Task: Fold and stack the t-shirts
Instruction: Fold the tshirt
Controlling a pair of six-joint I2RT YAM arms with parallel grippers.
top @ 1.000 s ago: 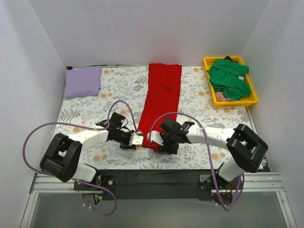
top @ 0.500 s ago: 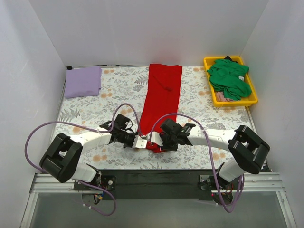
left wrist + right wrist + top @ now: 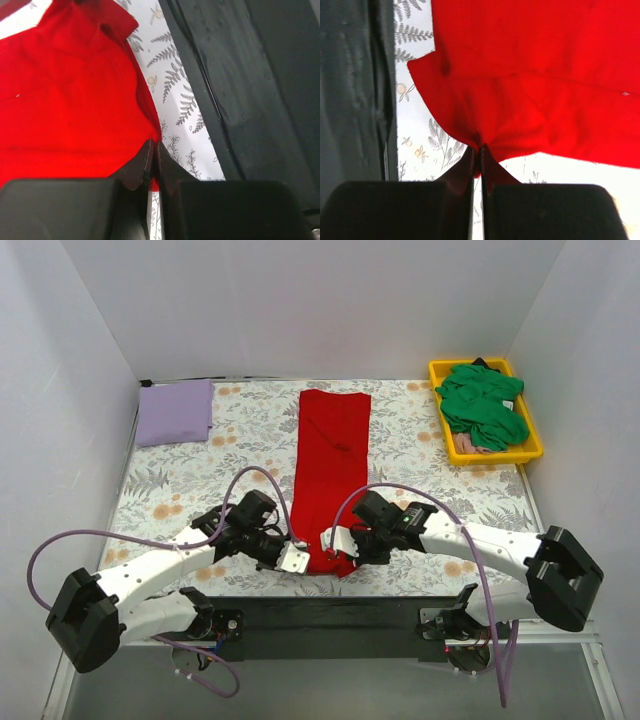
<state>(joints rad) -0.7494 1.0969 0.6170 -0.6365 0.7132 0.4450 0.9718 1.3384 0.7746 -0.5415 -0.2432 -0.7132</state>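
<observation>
A bright red t-shirt [image 3: 332, 465] lies as a long narrow strip down the middle of the floral cloth. My left gripper [image 3: 300, 556] is shut on the strip's near left corner, and red cloth [image 3: 75, 105] is pinched between its jaws [image 3: 152, 150]. My right gripper [image 3: 334, 540] is shut on the near right corner, where the red cloth [image 3: 530, 90] bunches into the jaws [image 3: 479, 152]. The near hem is lifted slightly off the table. A folded lavender t-shirt [image 3: 175, 411] lies at the far left. A crumpled green t-shirt [image 3: 483, 406] fills the tray.
The yellow tray [image 3: 535, 447] stands at the far right corner, with something pink under the green cloth. White walls close in the table on three sides. A black rail [image 3: 330, 615] runs along the near edge, close behind both grippers.
Both grippers have shut on the near corners of the red shirt and pulled it toward the near edge. The strip's far end has slid nearer and leftward.
</observation>
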